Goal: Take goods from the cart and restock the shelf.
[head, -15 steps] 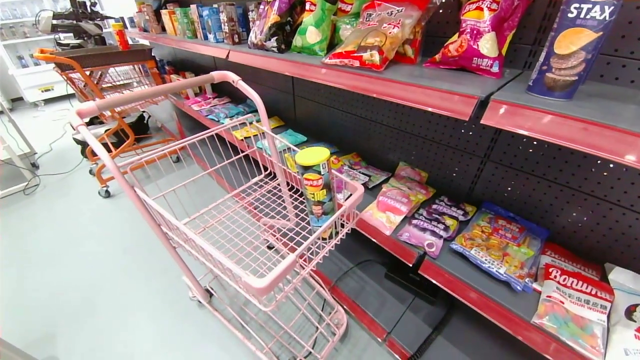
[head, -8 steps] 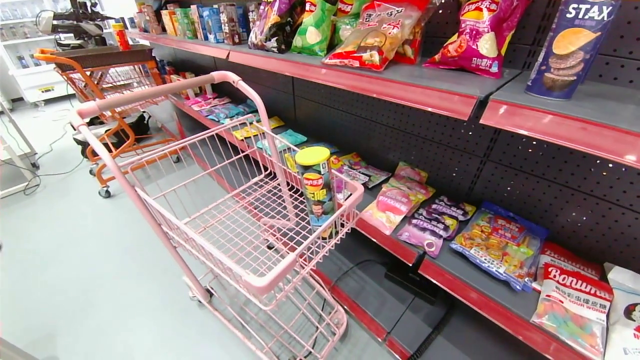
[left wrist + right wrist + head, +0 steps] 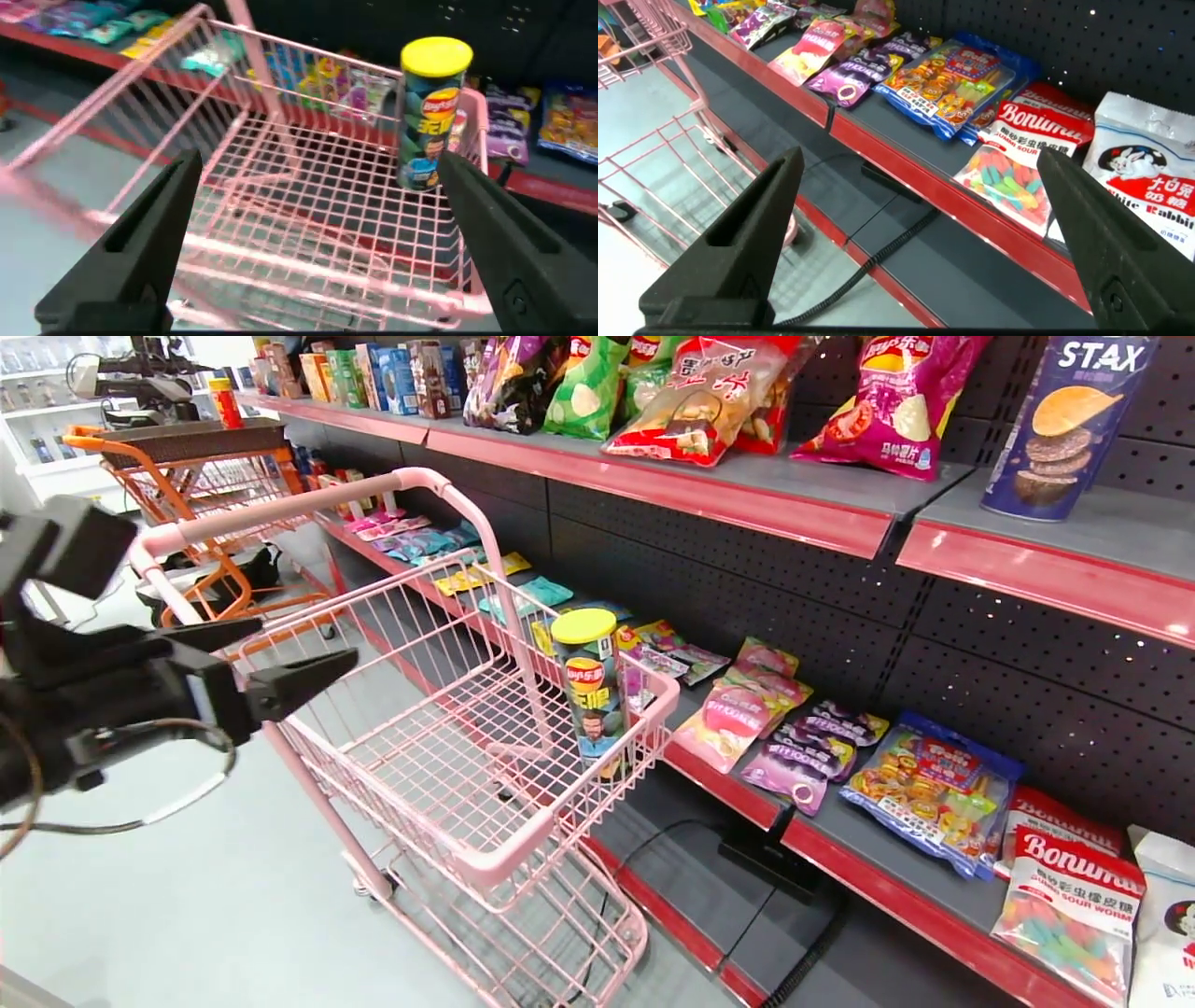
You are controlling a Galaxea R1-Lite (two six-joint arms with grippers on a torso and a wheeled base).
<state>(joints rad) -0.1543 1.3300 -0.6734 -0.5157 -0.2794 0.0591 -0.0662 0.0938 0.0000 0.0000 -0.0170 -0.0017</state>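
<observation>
A tall chip can (image 3: 590, 695) with a yellow lid stands upright in the far corner of the pink cart (image 3: 485, 863), next to the shelf. In the left wrist view the can (image 3: 433, 112) is ahead of the fingers, across the basket. My left gripper (image 3: 308, 642) is open over the handle end of the cart, well short of the can; its fingers (image 3: 140, 252) hold nothing. My right gripper (image 3: 920, 159) is open and empty above the floor, in front of the lower shelf (image 3: 906, 182). A purple chip can (image 3: 1069, 425) stands on the upper shelf (image 3: 653, 485).
Snack bags (image 3: 934, 789) lie flat along the lower shelf (image 3: 840, 845), and chip bags (image 3: 700, 401) lean on the upper one. An orange cart (image 3: 205, 476) stands behind the pink one. A black cable (image 3: 878, 247) runs on the floor under the shelf. Open floor lies to the left.
My left arm has come into the head view from the left and now hangs open by the cart's handle. The can and the cart have not moved.
</observation>
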